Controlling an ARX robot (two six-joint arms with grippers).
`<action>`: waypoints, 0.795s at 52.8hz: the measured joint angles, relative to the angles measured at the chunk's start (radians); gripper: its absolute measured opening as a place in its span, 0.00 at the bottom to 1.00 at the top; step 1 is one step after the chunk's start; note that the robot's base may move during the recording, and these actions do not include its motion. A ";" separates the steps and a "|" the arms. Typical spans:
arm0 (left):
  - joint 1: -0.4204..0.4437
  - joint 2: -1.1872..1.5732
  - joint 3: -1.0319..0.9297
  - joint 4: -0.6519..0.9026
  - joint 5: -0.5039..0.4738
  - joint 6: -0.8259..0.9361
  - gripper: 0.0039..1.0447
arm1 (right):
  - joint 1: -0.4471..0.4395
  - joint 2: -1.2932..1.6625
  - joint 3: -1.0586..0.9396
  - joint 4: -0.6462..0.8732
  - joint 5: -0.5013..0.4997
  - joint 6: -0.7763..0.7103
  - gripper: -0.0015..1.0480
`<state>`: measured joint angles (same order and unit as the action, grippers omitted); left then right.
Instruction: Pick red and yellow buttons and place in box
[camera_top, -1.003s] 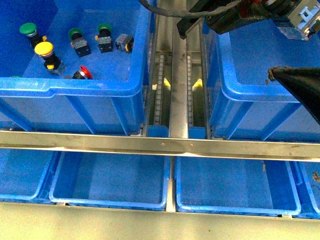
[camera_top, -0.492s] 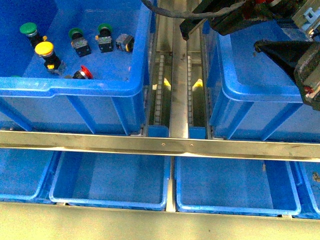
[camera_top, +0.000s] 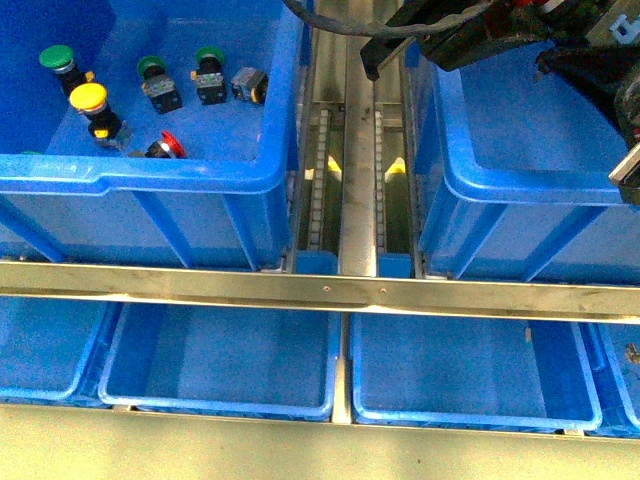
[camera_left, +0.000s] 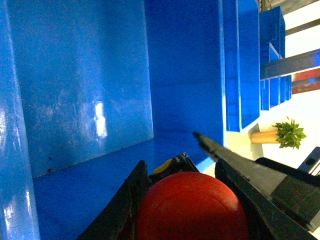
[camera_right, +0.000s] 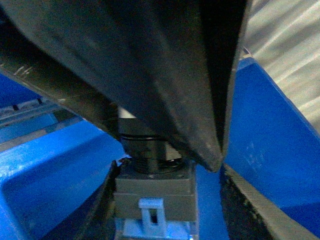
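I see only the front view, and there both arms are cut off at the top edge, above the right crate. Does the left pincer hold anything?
Observer: Yes. In the left wrist view the left pincer is shut on a red button. The round cap is clamped from both sides.
Operator: Thank you. And the right pincer, is it loaded too?
Observer: In the right wrist view a grey switch body sits in the gap of the right pincer. Its cap is hidden behind a dark part, and I cannot tell whether the pincer is closed on it.
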<state>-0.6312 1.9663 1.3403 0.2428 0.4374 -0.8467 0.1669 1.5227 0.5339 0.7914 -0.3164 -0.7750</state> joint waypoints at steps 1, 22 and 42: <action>0.000 0.000 0.000 0.000 0.000 -0.001 0.31 | -0.002 0.000 0.000 0.000 -0.002 0.000 0.44; -0.001 -0.001 0.006 0.008 -0.041 0.013 0.51 | -0.005 -0.001 -0.009 0.021 -0.001 0.004 0.25; 0.010 0.024 0.059 0.064 -0.107 0.025 0.93 | 0.021 -0.005 -0.052 0.025 0.003 0.011 0.25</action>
<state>-0.6209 1.9903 1.3994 0.3069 0.3302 -0.8219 0.1879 1.5177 0.4820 0.8165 -0.3138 -0.7635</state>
